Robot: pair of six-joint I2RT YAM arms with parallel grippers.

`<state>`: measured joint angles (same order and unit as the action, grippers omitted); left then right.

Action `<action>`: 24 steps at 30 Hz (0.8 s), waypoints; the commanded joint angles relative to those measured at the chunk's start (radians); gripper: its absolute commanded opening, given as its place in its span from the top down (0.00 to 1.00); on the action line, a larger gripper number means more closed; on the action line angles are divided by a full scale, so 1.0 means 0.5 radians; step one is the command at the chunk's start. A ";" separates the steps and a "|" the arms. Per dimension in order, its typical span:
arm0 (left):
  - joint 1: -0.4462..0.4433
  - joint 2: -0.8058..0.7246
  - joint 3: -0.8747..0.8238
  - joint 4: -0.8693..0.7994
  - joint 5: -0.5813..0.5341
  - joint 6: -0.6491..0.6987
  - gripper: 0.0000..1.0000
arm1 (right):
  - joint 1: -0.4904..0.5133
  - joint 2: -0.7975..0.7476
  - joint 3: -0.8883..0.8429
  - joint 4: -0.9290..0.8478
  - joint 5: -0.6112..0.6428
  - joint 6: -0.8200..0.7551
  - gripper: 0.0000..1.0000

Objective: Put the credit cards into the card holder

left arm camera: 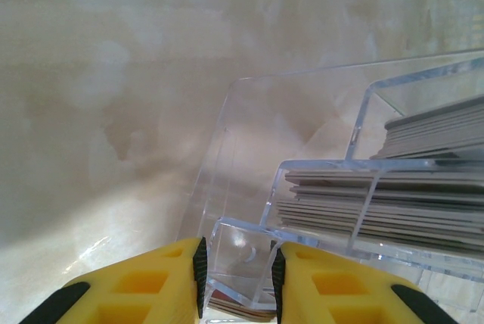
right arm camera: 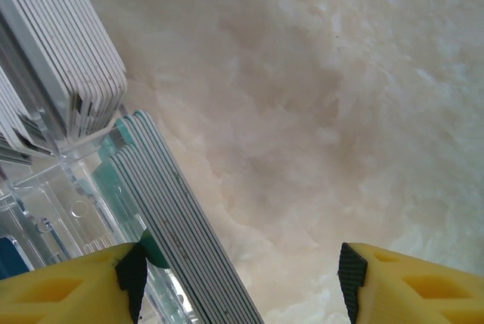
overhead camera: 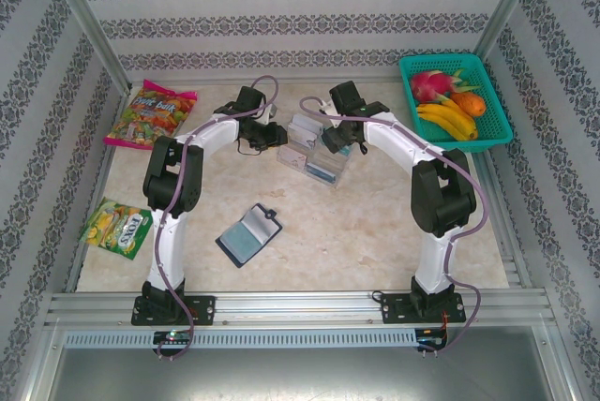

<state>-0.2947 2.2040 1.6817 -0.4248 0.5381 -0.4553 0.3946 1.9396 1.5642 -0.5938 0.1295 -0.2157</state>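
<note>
Credit cards [right arm camera: 170, 218] stacked beside wide-apart right end effector [right arm camera: 242, 275], left end effector [left arm camera: 237, 275] seemingly straddling tray wall [left arm camera: 242, 252]

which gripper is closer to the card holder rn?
Left, marginally. The left gripper is at the clear tray's left side, up-table of the open card holder. The right gripper is at the tray's right side, further off diagonally. Both are close.

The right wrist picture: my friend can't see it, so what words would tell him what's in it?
Stacks of thin white, grey and teal plastic cards stand on edge in a clear acrylic tray on the left, seen from close up. Two yellow fingers with black pads, spread wide apart, frame the bottom, the left one beside the cards. The pale marbled table fills the rest.
</note>
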 commanded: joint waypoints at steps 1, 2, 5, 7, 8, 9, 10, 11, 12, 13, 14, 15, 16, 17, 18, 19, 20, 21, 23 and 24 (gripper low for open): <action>-0.014 0.036 -0.075 -0.077 -0.131 0.039 0.68 | -0.031 -0.037 -0.015 0.015 0.118 0.005 0.31; -0.013 0.036 -0.074 -0.077 -0.132 0.039 0.68 | -0.031 -0.043 -0.017 0.014 0.111 0.008 0.31; -0.014 0.037 -0.069 -0.080 -0.129 0.040 0.68 | -0.032 -0.069 -0.021 0.016 0.079 0.011 0.31; -0.014 0.037 -0.063 -0.080 -0.128 0.039 0.68 | -0.033 -0.083 -0.024 0.021 0.058 0.020 0.31; -0.013 0.037 -0.062 -0.080 -0.125 0.039 0.68 | -0.032 -0.094 -0.026 0.024 0.046 0.023 0.31; -0.012 0.038 -0.059 -0.083 -0.123 0.039 0.68 | -0.031 -0.103 -0.027 0.028 0.035 0.026 0.31; -0.014 0.038 -0.056 -0.084 -0.122 0.039 0.68 | -0.032 -0.106 -0.024 0.028 0.028 0.029 0.31; -0.015 0.036 -0.054 -0.089 -0.122 0.042 0.68 | -0.031 -0.110 -0.021 0.028 0.026 0.032 0.31; -0.012 0.034 -0.056 -0.089 -0.122 0.041 0.68 | -0.031 -0.116 -0.021 0.029 0.027 0.035 0.31; -0.016 0.035 -0.053 -0.089 -0.122 0.041 0.68 | -0.031 -0.121 -0.021 0.028 0.024 0.037 0.31; -0.013 0.037 -0.053 -0.089 -0.119 0.039 0.68 | -0.031 -0.124 -0.021 0.031 0.025 0.039 0.31; -0.014 0.038 -0.053 -0.086 -0.118 0.039 0.68 | -0.031 -0.127 -0.020 0.032 0.023 0.042 0.31; -0.013 0.038 -0.052 -0.086 -0.117 0.039 0.68 | -0.031 -0.128 -0.015 0.025 0.021 0.041 0.31; -0.013 0.038 -0.053 -0.086 -0.118 0.039 0.69 | -0.033 -0.127 -0.009 0.017 0.019 0.042 0.31; -0.014 0.038 -0.053 -0.088 -0.118 0.039 0.68 | -0.031 -0.124 -0.005 0.013 0.014 0.037 0.31; -0.013 0.038 -0.050 -0.089 -0.121 0.039 0.68 | -0.035 -0.121 -0.005 0.013 0.015 0.033 0.32; -0.014 0.038 -0.050 -0.089 -0.122 0.039 0.68 | -0.035 -0.116 -0.003 0.010 0.016 0.033 0.32; -0.012 0.040 -0.049 -0.089 -0.120 0.039 0.68 | -0.035 -0.115 -0.005 0.004 0.009 0.030 0.32; -0.014 0.041 -0.044 -0.091 -0.121 0.039 0.69 | -0.039 -0.120 -0.019 0.009 -0.007 0.033 0.33; -0.013 0.041 -0.042 -0.092 -0.119 0.039 0.68 | -0.038 -0.124 -0.026 0.012 -0.017 0.035 0.34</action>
<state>-0.2947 2.2040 1.6814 -0.4213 0.5381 -0.4553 0.3878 1.9106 1.5612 -0.5877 0.1326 -0.2123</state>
